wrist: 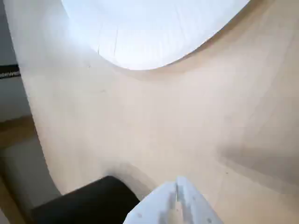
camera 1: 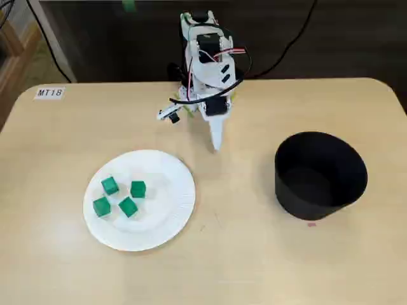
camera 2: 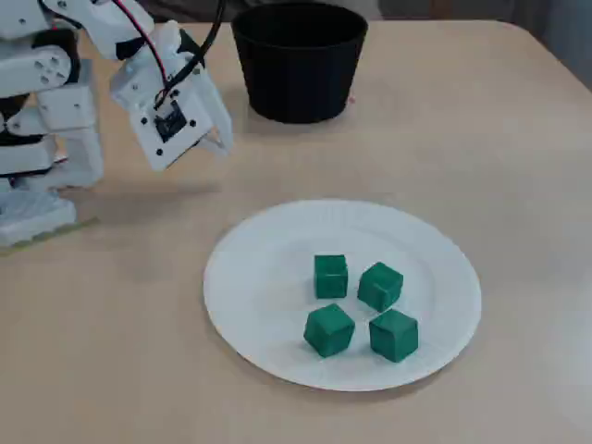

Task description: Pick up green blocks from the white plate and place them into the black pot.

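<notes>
Progress nil, judging by the layout, with the whole job left to do. Counts four green blocks [camera 1: 128,206] in a loose cluster on the white plate [camera 1: 168,219], on the left half of the table [camera 1: 241,267] in a fixed view, and shows the same four in the other fixed view. Cannot tell whether any of them touch. Puts them well apart from the black pot [camera 1: 318,203], standing upright at the right. Sees no green in the part of the pot's dark interior open to that view, so counts none as delivered. Places the gripper [camera 1: 215,143] over bare table just beyond the plate's far edge, between plate and pot but nearer the plate, tip pointing down, clear of both. Shows the jaws pressed together to a thin seam in the wrist view, gripping nothing. Leaves, as a judgement, four rounds of reaching to the plate, closing on a block, crossing to the pot and releasing. Reads "MT18" in dark letters on a small white label [camera 1: 49,93] near the table's far left corner in that fixed view. Finds no brand anywhere. Notes a tiny reddish mark [camera 1: 311,223] at the pot's foot, too small to read, and pale marks on a dark strip [wrist: 8,72] at the left edge of the wrist view, too blurred to read.
</notes>
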